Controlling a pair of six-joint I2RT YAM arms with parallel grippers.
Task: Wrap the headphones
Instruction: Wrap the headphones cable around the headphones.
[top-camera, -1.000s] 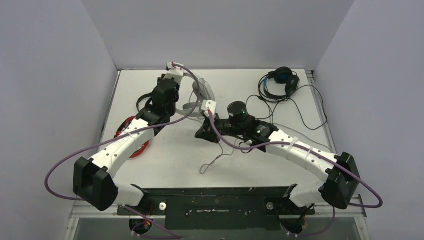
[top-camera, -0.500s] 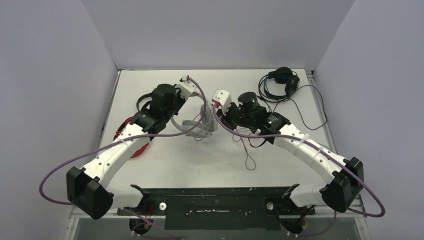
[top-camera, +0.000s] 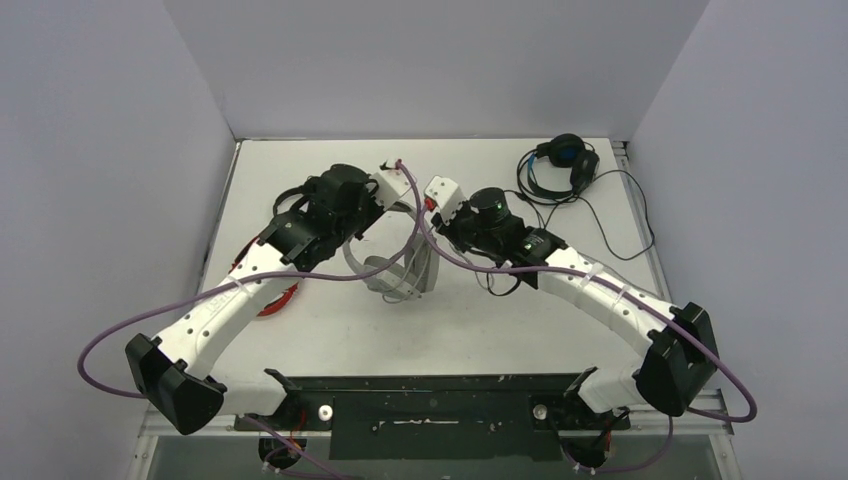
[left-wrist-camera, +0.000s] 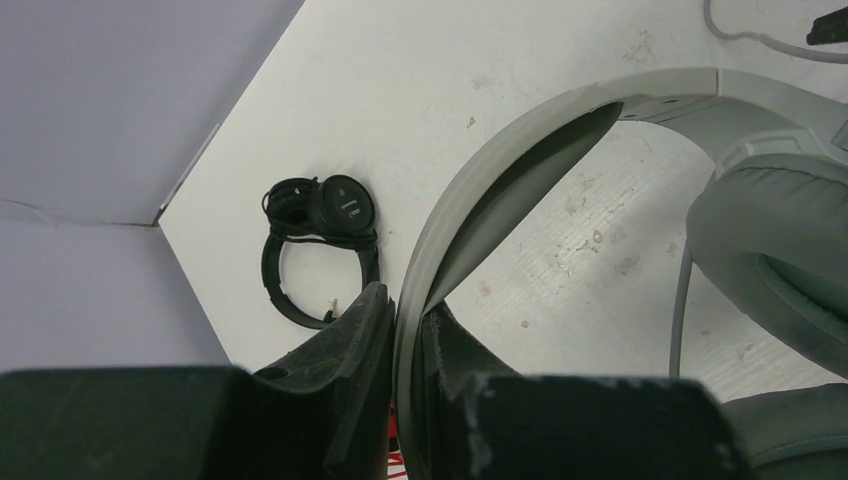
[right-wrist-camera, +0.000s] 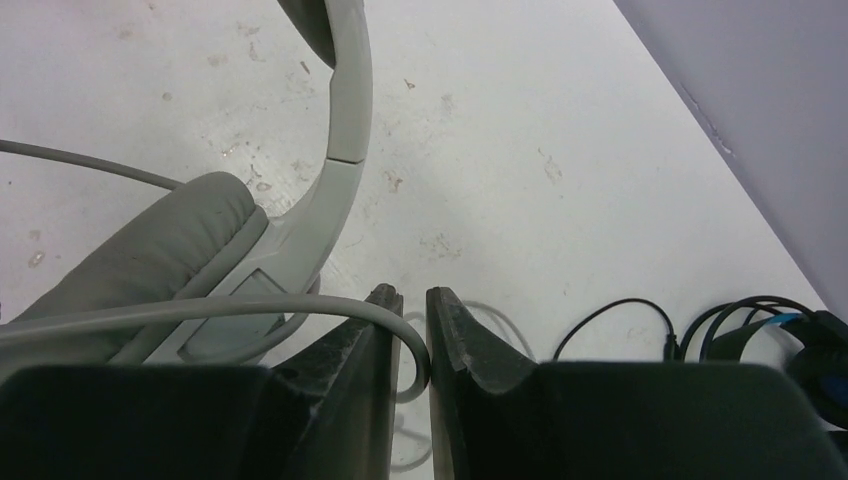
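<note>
Four headsets are showing on the desk (top-camera: 330, 335). On the left gripper (left-wrist-camera: 405, 302), the jaws are clamping the headband (left-wrist-camera: 560, 120) of the white-grey headset (top-camera: 390, 272), with one black finger pressing on each face of the band. That headset is sitting at mid-desk, between the two arms. Its grey ear cushion (left-wrist-camera: 775, 250) is hanging to the right in the left wrist view (whether the cups are resting on the desk cannot be told).

On the right gripper (right-wrist-camera: 412, 294), the jaws are standing a narrow slit apart. The grey cable (right-wrist-camera: 300, 304) of the same headset is curving across the left finger and dropping into that slit. Whether the cable is being pinched or is lying loose there cannot be told.

The small black headset (left-wrist-camera: 320, 235) is lying flat towards the far left side of the desk, just beyond the left arm. The red-and-black headset (top-camera: 272, 303) is lying at the left edge, mostly covered by the left arm when seen from above. The black-and-blue headset (top-camera: 562, 163) is lying at the far right corner, well apart from both grippers. Its thin black cable (top-camera: 612, 215) is trailing loosely towards the near side.
</note>
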